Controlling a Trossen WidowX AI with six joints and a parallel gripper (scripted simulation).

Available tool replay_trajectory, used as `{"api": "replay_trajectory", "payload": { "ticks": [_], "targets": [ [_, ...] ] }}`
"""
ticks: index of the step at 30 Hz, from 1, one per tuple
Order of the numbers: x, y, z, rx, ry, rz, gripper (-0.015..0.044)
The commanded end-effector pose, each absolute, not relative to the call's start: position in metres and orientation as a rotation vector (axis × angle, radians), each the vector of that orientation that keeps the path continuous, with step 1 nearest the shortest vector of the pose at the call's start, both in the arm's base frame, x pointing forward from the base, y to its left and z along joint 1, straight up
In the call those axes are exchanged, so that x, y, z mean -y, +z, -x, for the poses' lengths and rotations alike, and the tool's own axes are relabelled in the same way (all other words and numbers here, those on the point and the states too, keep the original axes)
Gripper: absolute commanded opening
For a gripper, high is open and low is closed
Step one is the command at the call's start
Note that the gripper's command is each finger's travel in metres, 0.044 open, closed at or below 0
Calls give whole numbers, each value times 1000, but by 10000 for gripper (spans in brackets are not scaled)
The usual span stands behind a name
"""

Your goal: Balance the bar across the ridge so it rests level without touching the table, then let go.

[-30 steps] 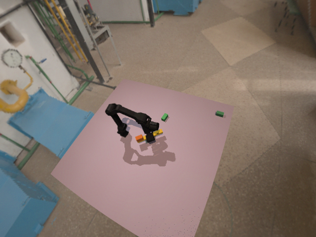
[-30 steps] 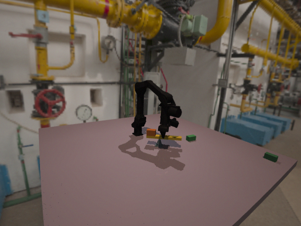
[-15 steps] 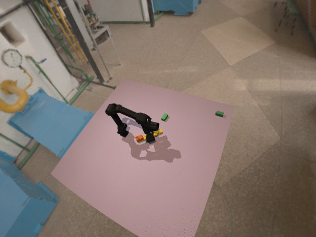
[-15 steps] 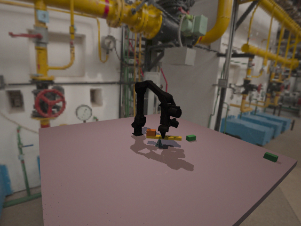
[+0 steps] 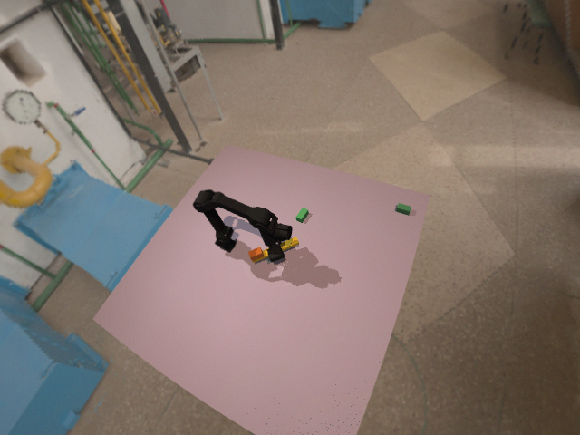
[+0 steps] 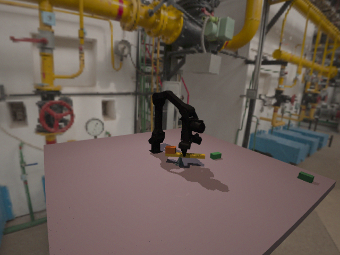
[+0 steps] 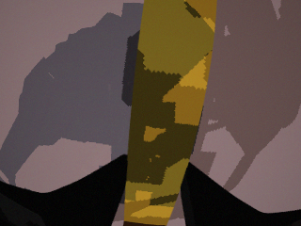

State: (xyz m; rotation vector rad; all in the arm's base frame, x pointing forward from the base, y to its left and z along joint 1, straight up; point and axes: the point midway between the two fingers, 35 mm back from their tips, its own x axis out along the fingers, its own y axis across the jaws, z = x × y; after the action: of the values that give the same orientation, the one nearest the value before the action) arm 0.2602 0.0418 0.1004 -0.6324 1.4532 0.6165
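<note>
table (image 5: 243, 327) (image 6: 137, 208): matt, smooth | yellow bar (image 5: 291, 243) (image 6: 197, 155) (image 7: 165, 94): smooth, plastic-looking

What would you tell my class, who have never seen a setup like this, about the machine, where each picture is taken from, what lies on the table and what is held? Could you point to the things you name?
The machine is a black jointed robot arm standing on a pinkish table (image 5: 243, 327) (image 6: 137, 214). One picture looks down from above, one looks from the side, and the third looks from the arm's wrist past its gripper (image 5: 276, 255) (image 6: 184, 153) (image 7: 157, 188).

The gripper is closed on a long yellow bar (image 5: 293, 242) (image 6: 198, 155) (image 7: 179, 42). An orange block (image 5: 256, 254) (image 6: 170, 150) sits on one end of it. Below the bar is a small dark teal ridge (image 6: 179, 161); whether they touch is hard to tell. Two green blocks lie apart from the bar, one nearer (image 5: 302, 215) (image 6: 215, 155), one near the table's edge (image 5: 403, 208) (image 6: 305, 177).
</note>
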Motion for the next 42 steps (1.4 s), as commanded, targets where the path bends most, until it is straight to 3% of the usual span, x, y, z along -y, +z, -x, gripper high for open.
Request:
{"api": "replay_trajectory", "payload": {
  "ticks": [1, 42],
  "targets": [
    [-42, 100, -260, -1452, 616, 626, 0],
    [-42, 97, -260, -1452, 616, 626, 0]
  ]
}}
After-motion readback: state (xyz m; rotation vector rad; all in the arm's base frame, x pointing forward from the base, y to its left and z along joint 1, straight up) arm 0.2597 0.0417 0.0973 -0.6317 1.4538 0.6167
